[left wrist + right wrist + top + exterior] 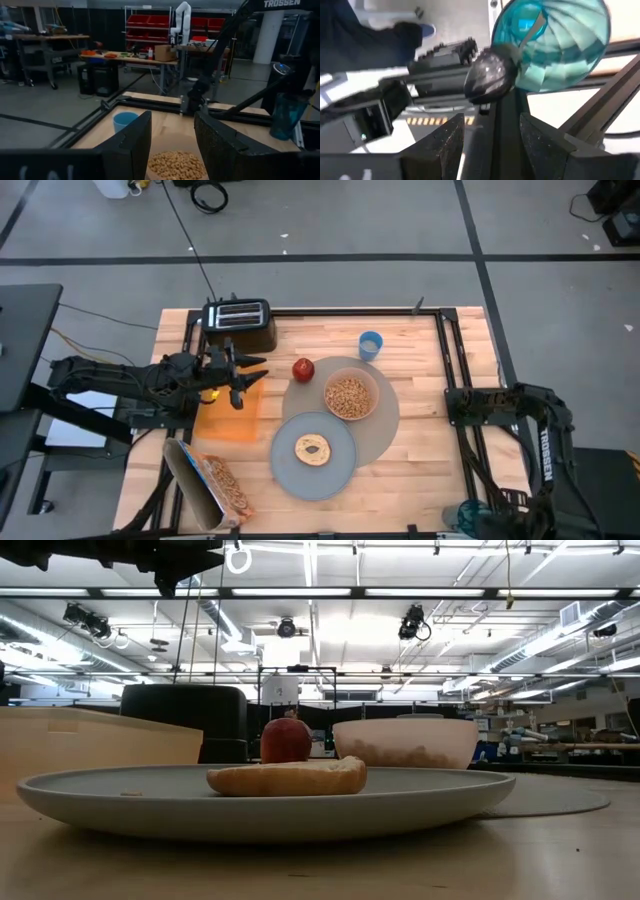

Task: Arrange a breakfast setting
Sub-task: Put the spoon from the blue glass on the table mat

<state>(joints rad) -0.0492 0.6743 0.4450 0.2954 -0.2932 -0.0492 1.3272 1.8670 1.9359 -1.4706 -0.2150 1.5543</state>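
The wooden bench carries most of the setting already: the large round mat lies near its middle, the grey plate overlaps the mat's near-left edge with the bagel on it, and the pink bowl of cereal sits on the mat's upper part. The red apple stands just off the mat's rim beside the bowl, and the blue cup stands apart behind it. A spoon stands in the teal cup by the right claw. The left claw hovers over the orange board by the toaster, its fingers partly open and empty, pointing toward the bowl. The right claw moves over the teal cup at the bench's right edge, also parted and empty. The step in hand seems to be a reach for the spoon; next the right claw must come down to the spoon and close on it.
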